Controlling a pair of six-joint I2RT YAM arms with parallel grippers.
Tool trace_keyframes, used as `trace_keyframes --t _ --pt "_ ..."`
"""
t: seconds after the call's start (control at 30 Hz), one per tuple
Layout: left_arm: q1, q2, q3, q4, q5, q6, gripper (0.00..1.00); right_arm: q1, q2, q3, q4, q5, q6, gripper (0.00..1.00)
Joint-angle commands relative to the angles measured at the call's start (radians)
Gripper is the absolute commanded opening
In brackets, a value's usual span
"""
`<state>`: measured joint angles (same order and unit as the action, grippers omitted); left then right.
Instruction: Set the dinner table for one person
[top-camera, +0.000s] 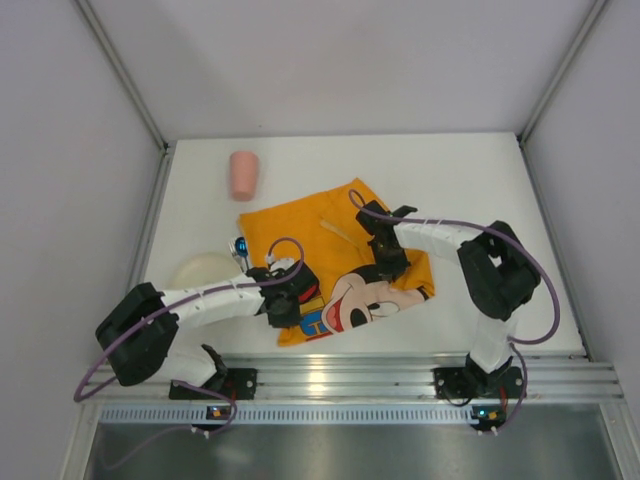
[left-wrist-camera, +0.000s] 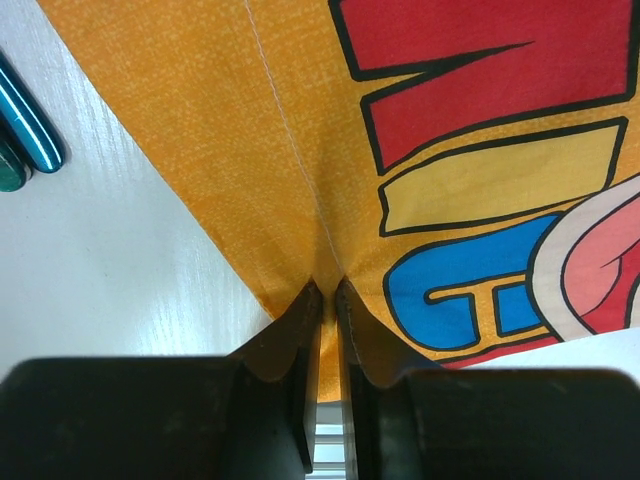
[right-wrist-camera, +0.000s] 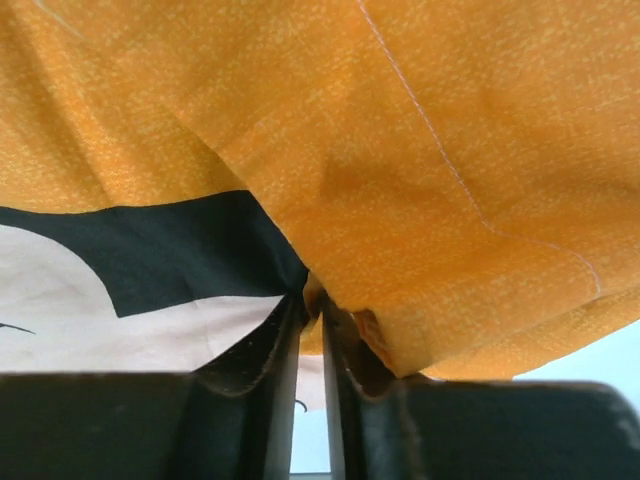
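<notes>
Jaws almost closed, left gripper and right gripper each pinch the orange mat between their fingertips

Orange cloth mat with red, blue, black Mickey print, pink cup, white dinner table

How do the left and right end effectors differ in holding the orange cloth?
The left end effector pinches the cloth at its flat edge by the blue lettering; the right end effector pinches a bunched fold beside black print. Around the left, cloth lies smooth on the table; around the right, it is creased. Both are shut on the cloth.
</notes>
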<state>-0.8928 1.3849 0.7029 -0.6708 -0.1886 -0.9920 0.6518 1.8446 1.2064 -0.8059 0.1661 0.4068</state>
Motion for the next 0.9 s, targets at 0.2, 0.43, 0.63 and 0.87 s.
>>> trace_keyframes --t 0.2,0.43,0.63,0.87 --pt "-0.009 -0.007 -0.037 -0.076 -0.015 0.024 0.14 0.014 -0.054 -0.022 0.013 0.036 0.035 0.0" --pt "-0.009 -0.001 -0.036 -0.084 -0.028 0.039 0.13 0.014 -0.188 0.013 -0.113 0.078 0.049 0.08" --pt "-0.008 0.006 -0.036 -0.076 -0.032 0.05 0.07 0.012 -0.278 -0.014 -0.147 0.085 0.066 0.07" --pt "-0.008 0.005 -0.031 -0.059 -0.031 0.076 0.0 0.009 -0.298 -0.03 -0.141 0.066 0.073 0.0"
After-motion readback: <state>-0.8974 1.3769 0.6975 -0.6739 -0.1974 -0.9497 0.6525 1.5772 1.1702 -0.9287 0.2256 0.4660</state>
